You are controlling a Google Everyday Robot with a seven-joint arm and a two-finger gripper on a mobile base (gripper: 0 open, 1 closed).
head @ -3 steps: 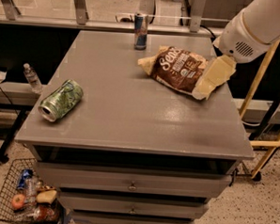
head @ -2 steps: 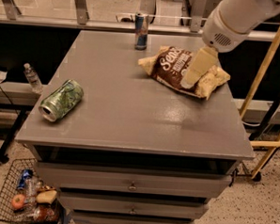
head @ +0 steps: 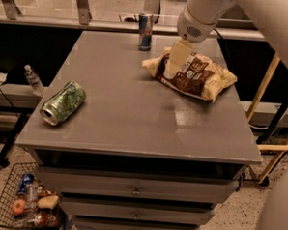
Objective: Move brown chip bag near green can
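The brown chip bag (head: 197, 76) lies on the grey table (head: 134, 121) at the back right, dark brown in the middle with tan-yellow ends. The green can (head: 63, 103) lies on its side near the table's left edge, its open end toward the front. My gripper (head: 173, 65) hangs from the white arm and sits over the left part of the bag, its pale fingers pointing down onto it.
A slim blue-and-silver can (head: 146, 24) stands upright at the table's back edge. A wire basket (head: 18, 207) with food items sits on the floor at the lower left. A plastic bottle (head: 33, 78) stands left of the table. Wooden legs (head: 273, 148) stand at the right.
The arm has swung left from the bag's right end to its left part. The bag and the cans have not moved.
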